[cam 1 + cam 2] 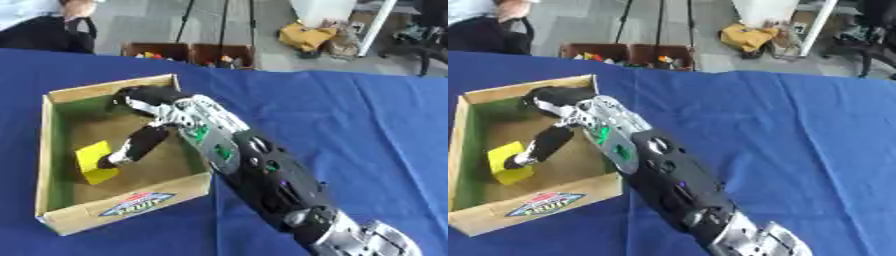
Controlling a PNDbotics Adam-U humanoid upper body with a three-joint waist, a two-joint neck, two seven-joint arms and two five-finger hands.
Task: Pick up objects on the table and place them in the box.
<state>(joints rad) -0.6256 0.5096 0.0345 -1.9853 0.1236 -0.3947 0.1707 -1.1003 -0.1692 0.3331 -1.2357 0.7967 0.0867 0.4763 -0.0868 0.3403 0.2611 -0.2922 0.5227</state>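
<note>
An open cardboard box [109, 88] with a green inner wall stands on the left of the blue table [359, 125]. A yellow block [91, 161] lies on the box floor near its front left corner. My right arm comes in from the lower right and reaches over the box's right wall. My right hand [163, 108] is inside the box, open. One straight dark finger [138, 144] points down and left, and its tip is above the block. Nothing is held in the hand. My left hand shows in neither view.
Blue cloth covers the table to the right of the box and arm. Past the far edge, brown bins [189, 52] with small coloured items stand on the floor. A person sits at the top left corner, away from the box.
</note>
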